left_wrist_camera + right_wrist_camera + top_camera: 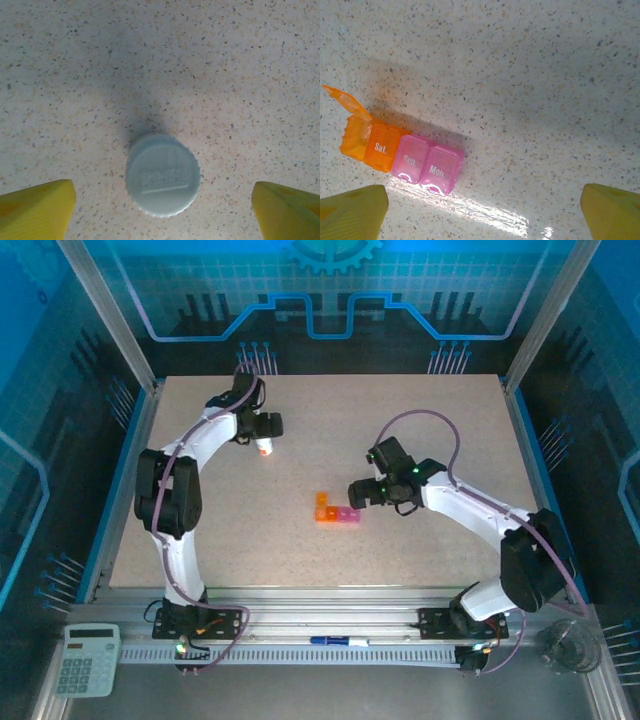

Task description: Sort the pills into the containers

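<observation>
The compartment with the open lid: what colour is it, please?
Orange; the right wrist view shows the compartment best.

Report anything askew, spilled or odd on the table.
Only the containers: the orange end lid stands flipped open while the pink lids are shut. Nothing spilled; the white bottle stands upright, capped.

Speckled table (330, 410), blue panelled walls (60, 340)

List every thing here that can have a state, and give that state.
Bottle, upright, cap on.
Left tool, open, empty.
Right tool, open, empty.
Orange end compartment, lid flipped open.
Sat. compartment, lid shut.
Sun. compartment, lid shut.
Mon. compartment, lid shut.
</observation>
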Controlling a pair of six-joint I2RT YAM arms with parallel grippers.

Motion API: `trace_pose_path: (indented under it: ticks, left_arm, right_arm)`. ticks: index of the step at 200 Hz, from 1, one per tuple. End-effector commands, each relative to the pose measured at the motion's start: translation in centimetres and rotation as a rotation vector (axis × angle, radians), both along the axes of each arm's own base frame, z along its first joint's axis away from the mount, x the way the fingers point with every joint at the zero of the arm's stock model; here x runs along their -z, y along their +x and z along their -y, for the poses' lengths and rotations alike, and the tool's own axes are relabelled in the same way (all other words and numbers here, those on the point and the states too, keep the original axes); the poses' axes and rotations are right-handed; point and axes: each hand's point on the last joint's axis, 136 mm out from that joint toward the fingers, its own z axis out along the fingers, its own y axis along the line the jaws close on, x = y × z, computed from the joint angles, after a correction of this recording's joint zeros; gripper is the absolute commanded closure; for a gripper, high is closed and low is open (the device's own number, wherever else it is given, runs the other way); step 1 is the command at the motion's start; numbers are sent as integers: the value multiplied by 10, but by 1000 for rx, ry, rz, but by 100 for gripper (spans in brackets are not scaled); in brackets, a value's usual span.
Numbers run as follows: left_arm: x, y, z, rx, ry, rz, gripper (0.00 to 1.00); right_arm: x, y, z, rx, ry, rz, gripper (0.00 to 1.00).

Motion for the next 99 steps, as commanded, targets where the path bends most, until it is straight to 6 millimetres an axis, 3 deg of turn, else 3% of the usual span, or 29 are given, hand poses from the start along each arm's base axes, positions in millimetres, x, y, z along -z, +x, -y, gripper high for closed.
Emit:
trace_pose_path:
  ticks: [1,46,69,99]
  left_arm:
    - [9,1,3,30,-9,-47,12]
    - [22,5,2,38,6,-72,21]
    - [26,7,2,46,11,-79,26]
    - [28,10,2,47,17,-84,33]
  right_arm:
    - [-10,5,14,61,0,61,0]
    - [-32,7,26,128,66,158,0]
    - [-24,6,41,199,60,124,0]
    - [-12,-1,35,141,88,60,0]
